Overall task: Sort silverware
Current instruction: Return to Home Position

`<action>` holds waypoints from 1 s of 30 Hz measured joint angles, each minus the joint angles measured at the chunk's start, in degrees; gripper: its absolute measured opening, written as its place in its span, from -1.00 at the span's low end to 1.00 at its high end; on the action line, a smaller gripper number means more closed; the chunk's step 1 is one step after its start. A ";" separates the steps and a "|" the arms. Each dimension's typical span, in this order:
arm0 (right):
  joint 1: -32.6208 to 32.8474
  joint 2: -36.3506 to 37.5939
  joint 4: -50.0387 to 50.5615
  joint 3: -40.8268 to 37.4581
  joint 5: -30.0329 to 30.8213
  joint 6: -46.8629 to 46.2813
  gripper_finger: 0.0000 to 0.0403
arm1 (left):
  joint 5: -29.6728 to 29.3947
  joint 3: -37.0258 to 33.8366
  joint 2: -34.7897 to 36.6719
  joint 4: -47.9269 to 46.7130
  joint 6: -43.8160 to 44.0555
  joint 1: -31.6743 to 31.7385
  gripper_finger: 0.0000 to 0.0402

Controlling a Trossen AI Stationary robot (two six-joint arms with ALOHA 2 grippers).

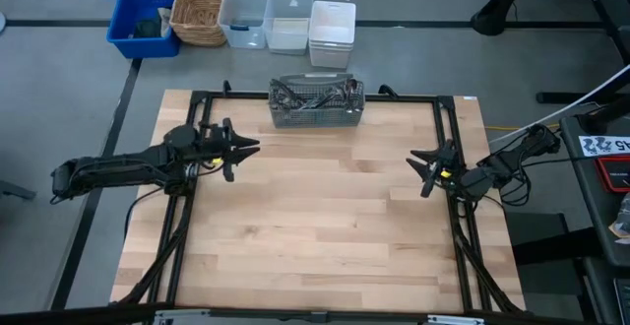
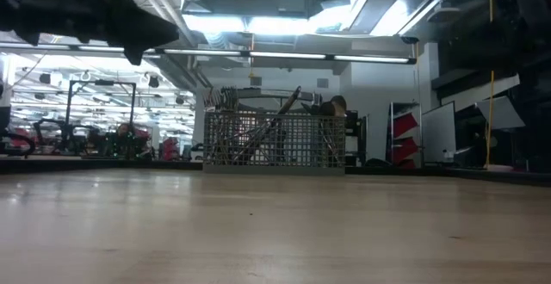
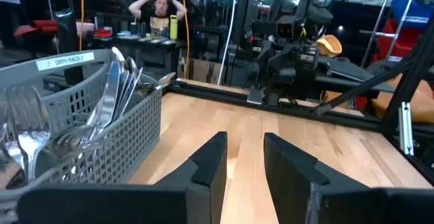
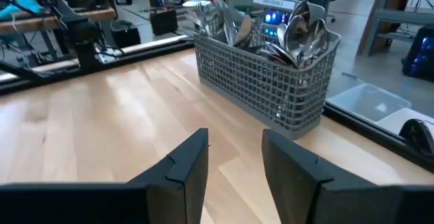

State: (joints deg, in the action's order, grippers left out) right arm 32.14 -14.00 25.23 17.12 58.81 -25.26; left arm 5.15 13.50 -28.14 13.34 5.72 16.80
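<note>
The silverware stands upright in a grey mesh basket at the table's far middle; forks and spoons show in the left wrist view and spoons in the right wrist view. The basket also shows in the low view. My left gripper is open and empty above the table, left of the basket. My right gripper is open and empty at the table's right side.
Beyond the table's far edge stand a blue bin, a wicker basket, and clear and white containers. A black frame runs around the table. A person sits in the room behind.
</note>
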 joint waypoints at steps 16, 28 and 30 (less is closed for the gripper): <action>0.02 0.00 3.66 0.00 -12.45 -0.10 -0.30 | -2.27 -9.82 16.01 -0.75 1.60 0.00 -0.57; 0.02 -0.02 0.78 -0.35 -22.66 -1.38 -0.30 | -2.84 -12.96 22.16 -3.88 3.33 0.02 -0.57; 0.02 0.00 -6.29 -2.27 -19.94 0.29 -0.30 | -2.84 -12.96 22.83 -3.74 3.31 0.02 -0.57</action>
State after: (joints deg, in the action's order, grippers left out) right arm 32.16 -14.00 18.94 14.86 38.87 -24.98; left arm 2.31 0.54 -5.32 9.59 9.04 16.82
